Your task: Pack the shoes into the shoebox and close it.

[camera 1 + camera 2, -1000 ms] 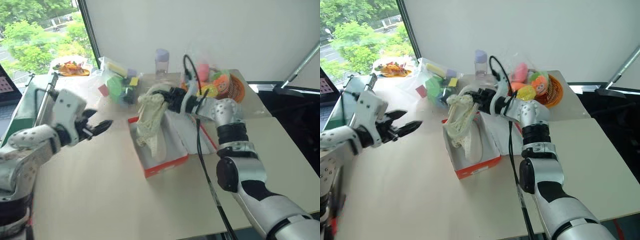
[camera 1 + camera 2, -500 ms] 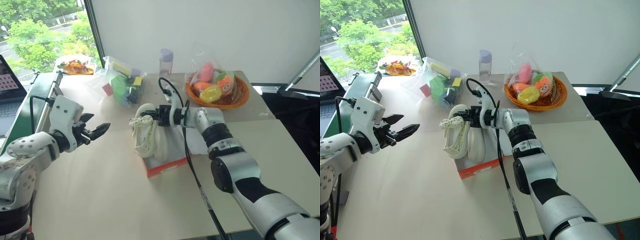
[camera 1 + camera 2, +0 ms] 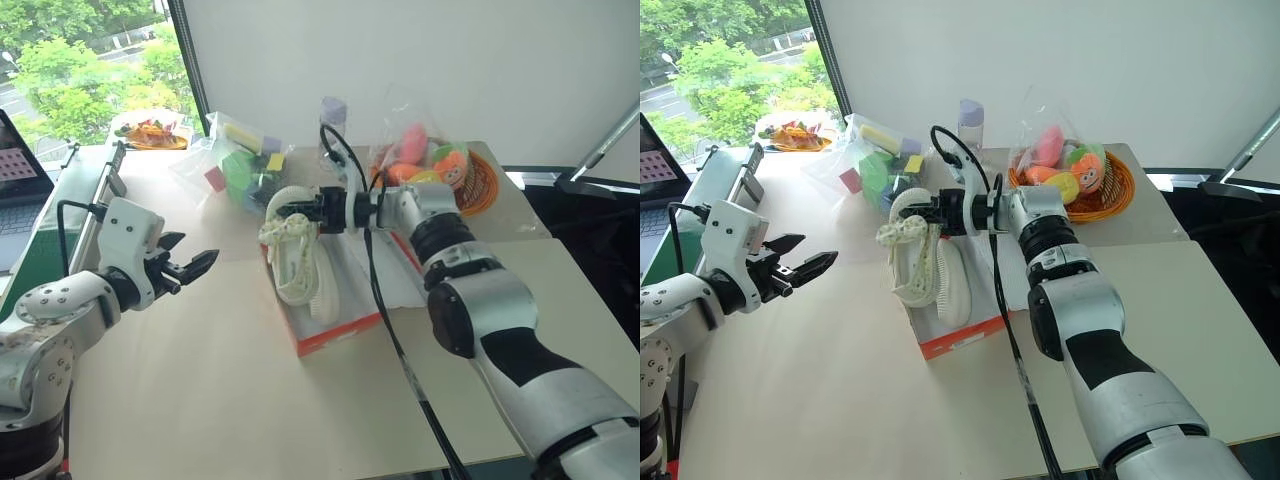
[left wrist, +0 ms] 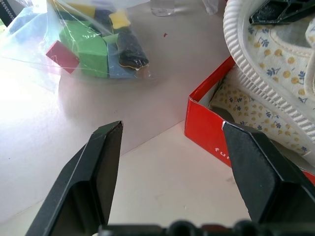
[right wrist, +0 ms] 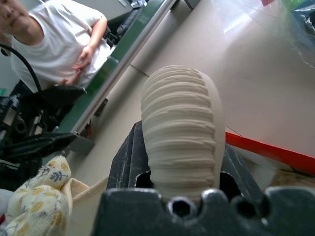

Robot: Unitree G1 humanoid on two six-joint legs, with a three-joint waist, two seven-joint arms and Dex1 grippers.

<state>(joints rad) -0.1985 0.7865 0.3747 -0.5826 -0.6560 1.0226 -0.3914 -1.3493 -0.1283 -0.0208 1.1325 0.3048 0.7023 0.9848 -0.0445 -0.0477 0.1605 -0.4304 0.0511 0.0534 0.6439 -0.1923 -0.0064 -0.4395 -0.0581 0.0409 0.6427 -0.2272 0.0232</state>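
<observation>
Shoe swung back over shoebox (image 3: 335, 330); right gripper (image 3: 300, 212) clamps shoe (image 3: 295, 255) toe, left gripper (image 3: 185, 268) open, empty. Second-shoe step; next lower, release.

Head stereo pair looking down over table (image 3: 250, 400), wrist cameras close, all sharing shoebox (image 3: 335, 333)

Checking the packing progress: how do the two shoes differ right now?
The held shoe is pinched at its toe by the right gripper and hangs tilted over the shoebox; the other shoe already lies inside it, ungripped. The held shoe shows laces and its ridged sole; the other shoe shows mostly its side. Both are cream-white.
</observation>
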